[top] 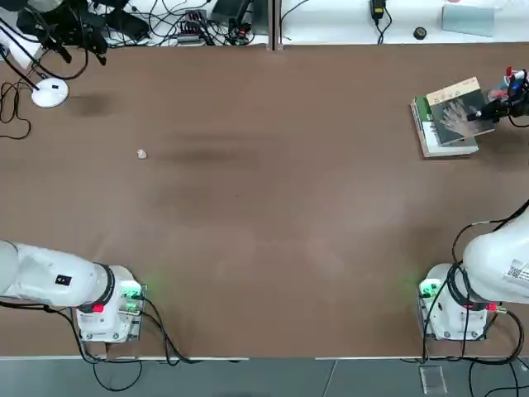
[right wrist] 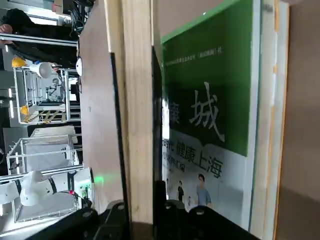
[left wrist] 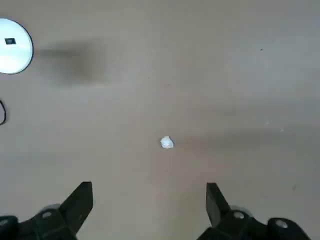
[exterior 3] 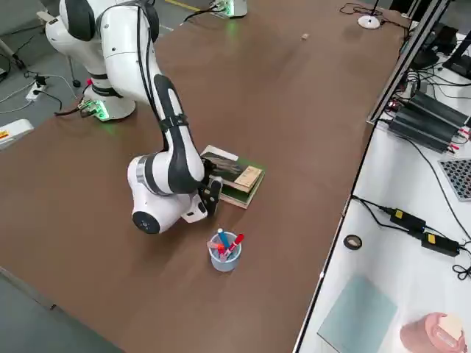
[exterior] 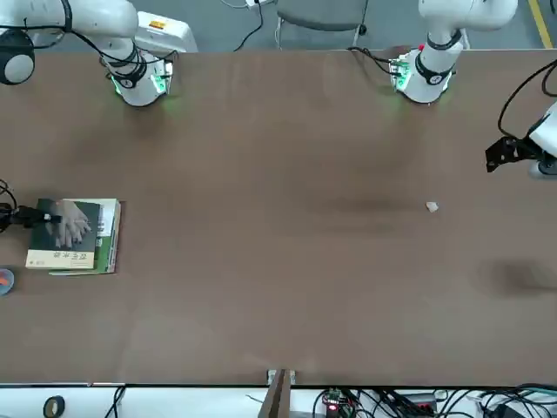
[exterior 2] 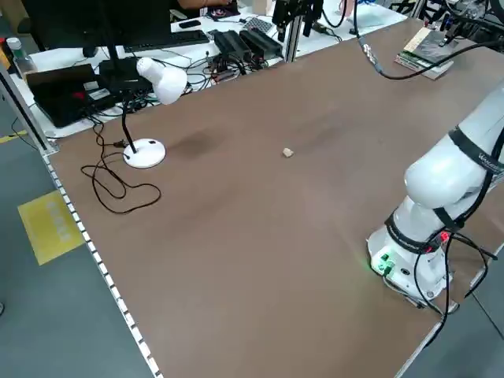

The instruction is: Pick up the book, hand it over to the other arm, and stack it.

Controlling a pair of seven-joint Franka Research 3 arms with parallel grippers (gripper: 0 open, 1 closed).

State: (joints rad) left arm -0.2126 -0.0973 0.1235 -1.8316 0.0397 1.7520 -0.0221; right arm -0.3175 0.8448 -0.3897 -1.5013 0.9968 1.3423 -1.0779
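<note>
Dark grey, with a tan band along its top, the book (top: 463, 116) lay at the upper right of the top view, overlapping the green-and-white book (right wrist: 210, 100). The right pincer (top: 474, 117) was closed on it, gripping its right-hand edge in that view, the band running along the upper side; its long axis was hard to judge. The left pincer (left wrist: 150, 186) stood spread and empty over the counter (top: 248, 231), its arm at the lower left of the top view, well apart. So the right arm was much the nearer, and the handover seemed to call for carrying the book leftward, with its free left edge offered to the left pincer. Broad bare surface filled the middle; only a white scrap (top: 141, 154) and the lamp base (top: 50, 93) lay to the left. Near the grip, the pen cup (exterior 3: 224, 257) looked the likeliest thing to knock.
</note>
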